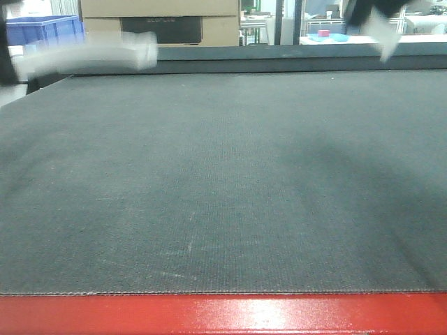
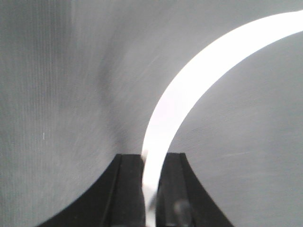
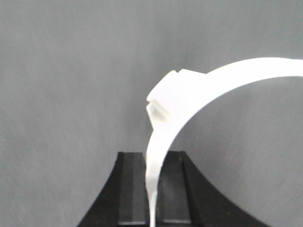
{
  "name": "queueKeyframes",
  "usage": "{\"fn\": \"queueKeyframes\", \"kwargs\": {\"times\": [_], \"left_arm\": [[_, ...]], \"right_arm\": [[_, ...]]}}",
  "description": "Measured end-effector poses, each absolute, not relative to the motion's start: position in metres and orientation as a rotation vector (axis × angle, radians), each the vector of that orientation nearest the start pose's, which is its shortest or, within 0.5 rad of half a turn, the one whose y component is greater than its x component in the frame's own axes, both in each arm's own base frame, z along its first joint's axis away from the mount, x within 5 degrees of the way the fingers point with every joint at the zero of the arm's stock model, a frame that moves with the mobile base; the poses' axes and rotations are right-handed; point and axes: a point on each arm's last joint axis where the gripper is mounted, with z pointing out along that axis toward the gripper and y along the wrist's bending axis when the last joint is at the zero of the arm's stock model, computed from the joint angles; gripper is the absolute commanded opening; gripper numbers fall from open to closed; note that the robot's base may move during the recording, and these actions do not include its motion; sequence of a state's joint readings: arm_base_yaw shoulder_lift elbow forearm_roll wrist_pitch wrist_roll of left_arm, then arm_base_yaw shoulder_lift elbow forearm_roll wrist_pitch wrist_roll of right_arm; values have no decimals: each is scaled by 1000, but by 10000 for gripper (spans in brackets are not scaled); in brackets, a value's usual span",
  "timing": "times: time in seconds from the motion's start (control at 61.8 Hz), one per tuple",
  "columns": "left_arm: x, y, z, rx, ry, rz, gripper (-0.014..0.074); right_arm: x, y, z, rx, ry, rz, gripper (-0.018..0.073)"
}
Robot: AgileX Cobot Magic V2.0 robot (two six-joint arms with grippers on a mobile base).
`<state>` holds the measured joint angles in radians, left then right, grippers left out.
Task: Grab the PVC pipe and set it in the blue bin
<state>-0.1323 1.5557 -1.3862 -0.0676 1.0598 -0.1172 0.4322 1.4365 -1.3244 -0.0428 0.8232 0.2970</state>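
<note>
The grasp is done, but the placing is not. The left pincer is closed on the PVC pipe, which hangs in the air over the far left corner of the bench, near the blue bin beyond that corner. I judge that only the carrying and the release are left. The pipe looks plain white, smooth and blurred. The right pincer is closed on a second pipe piece with a stepped collar. Whether both are one pipe, I cannot tell.
</note>
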Motion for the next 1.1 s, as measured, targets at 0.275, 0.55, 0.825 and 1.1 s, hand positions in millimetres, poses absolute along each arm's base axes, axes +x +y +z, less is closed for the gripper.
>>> {"fn": "queueKeyframes", "kwargs": {"times": [0.275, 0.55, 0.825, 1.1], "left_arm": [[261, -63, 405, 92, 2256, -262, -111], [212, -55, 407, 88, 1988, -306, -111], [165, -36, 381, 41, 1897, -288, -111], [121, -20, 387, -15, 1770, -257, -111]], "right_arm": [[250, 106, 403, -209, 2165, 260, -168], [205, 86, 401, -240, 1938, 282, -168], [149, 60, 378, -251, 1835, 291, -168], [104, 38, 385, -247, 1669, 282, -168]]}}
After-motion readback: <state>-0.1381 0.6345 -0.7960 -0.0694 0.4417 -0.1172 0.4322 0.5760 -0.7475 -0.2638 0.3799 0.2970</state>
